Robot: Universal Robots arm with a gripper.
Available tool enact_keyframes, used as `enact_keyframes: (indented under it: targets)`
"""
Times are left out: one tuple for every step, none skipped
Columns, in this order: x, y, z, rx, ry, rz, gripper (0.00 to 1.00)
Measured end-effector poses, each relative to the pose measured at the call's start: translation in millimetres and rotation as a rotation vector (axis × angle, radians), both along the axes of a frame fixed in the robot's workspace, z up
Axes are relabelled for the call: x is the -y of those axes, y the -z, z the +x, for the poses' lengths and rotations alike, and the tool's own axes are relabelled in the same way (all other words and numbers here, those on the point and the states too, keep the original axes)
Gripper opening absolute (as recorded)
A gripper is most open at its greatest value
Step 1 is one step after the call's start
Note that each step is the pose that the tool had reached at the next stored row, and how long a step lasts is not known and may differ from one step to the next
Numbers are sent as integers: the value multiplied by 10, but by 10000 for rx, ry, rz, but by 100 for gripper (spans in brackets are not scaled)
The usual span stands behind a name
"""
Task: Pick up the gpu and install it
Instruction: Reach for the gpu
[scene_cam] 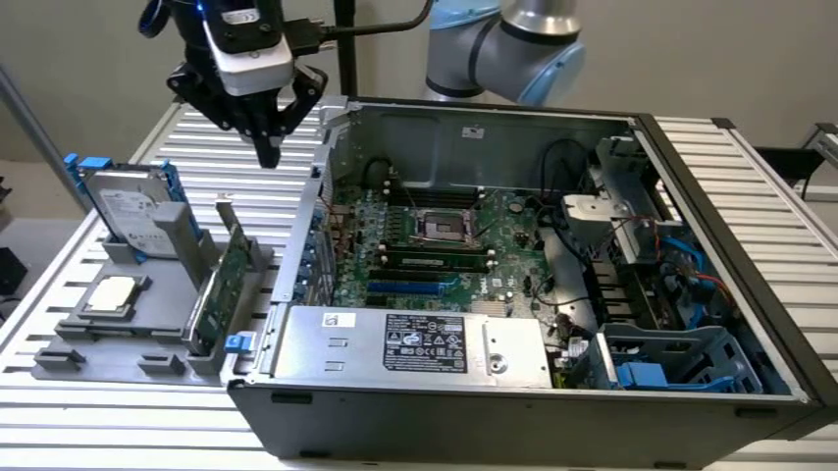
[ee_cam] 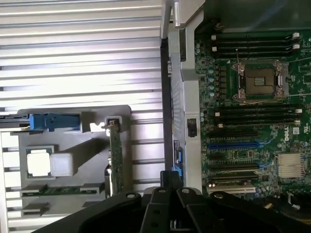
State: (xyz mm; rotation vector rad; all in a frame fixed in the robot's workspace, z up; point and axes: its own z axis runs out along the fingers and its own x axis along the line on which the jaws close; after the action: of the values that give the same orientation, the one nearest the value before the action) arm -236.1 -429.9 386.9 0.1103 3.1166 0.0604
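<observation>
The gpu (scene_cam: 226,285) stands on edge in a slot of the grey holder (scene_cam: 144,339), green board showing and its silver bracket pointing up; in the wrist view the gpu (ee_cam: 115,160) appears as a thin green strip. My gripper (scene_cam: 269,147) hangs high above the table, up and behind the gpu, shut with nothing between its fingers. The black fingers (ee_cam: 167,194) meet in the wrist view. The open computer case (scene_cam: 524,285) lies at the exterior view's right, motherboard (scene_cam: 439,250) exposed with a blue slot (ee_cam: 233,144).
The grey holder also carries a silver hard drive with blue rails (scene_cam: 131,211) and a square silver CPU chip (scene_cam: 112,292). The case's metal wall (scene_cam: 308,235) rises right beside the holder. A power supply (scene_cam: 419,343) and cables fill the case's near side.
</observation>
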Motion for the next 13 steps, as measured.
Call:
enact_keyframes:
  targets:
    - [5, 7, -45, 0, -1, -4, 11]
    - [10, 14, -91, 0, -1, -8, 11]
    - [14, 20, -135, 0, -1, -12, 11]
    - [19, 28, -181, 0, -1, -16, 11]
    - [23, 34, -225, -1, 0, -20, 11]
    - [28, 41, -271, -2, -1, -25, 11]
    - [32, 48, -316, -1, -2, -30, 11]
    - [37, 55, -361, 0, -1, -36, 11]
    - [41, 61, -407, -1, 0, -43, 11]
    - [45, 68, -454, -1, 0, -50, 11]
    - [49, 75, -499, -1, 0, -58, 11]
    - [53, 82, -543, 0, -1, -66, 11]
    - [56, 88, -588, 0, -2, -78, 11]
